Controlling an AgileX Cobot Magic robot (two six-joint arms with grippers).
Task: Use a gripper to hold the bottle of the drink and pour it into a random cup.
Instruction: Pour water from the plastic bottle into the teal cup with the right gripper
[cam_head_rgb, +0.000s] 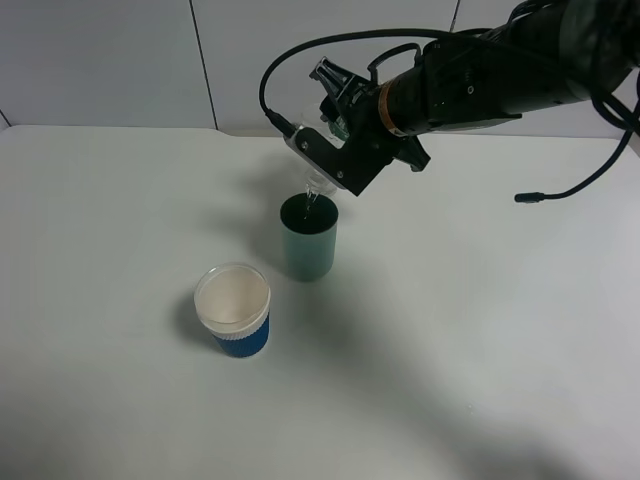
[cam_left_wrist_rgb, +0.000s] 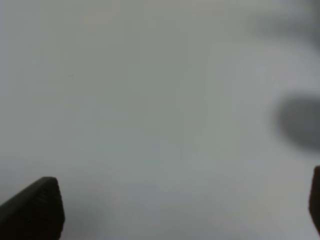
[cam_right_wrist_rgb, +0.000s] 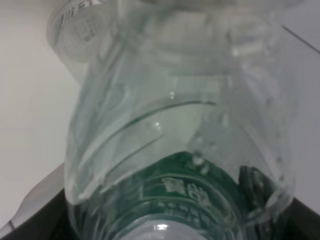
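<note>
Right claw (cam_head_rgb: 338, 140) is clenched on the drink bottle (cam_right_wrist_rgb: 175, 140), held in the air over the teal-green cup (cam_head_rgb: 308, 245). Left claw (cam_left_wrist_rgb: 175, 206) is released, holding nothing.

Risks:
- The bottle mouth hangs by the cup's far rim, not over its centre, so the stream may run down the outside onto the counter (cam_head_rgb: 480, 330).
- If the neck dips lower it may knock the light cup over.
- The thin plastic may slip in the grip.

The blue cup with white rim (cam_head_rgb: 233, 315) stands near and could catch splash.

Bottle long axis is steeply tilted: mouth down toward the cup, base up toward the arm.
</note>
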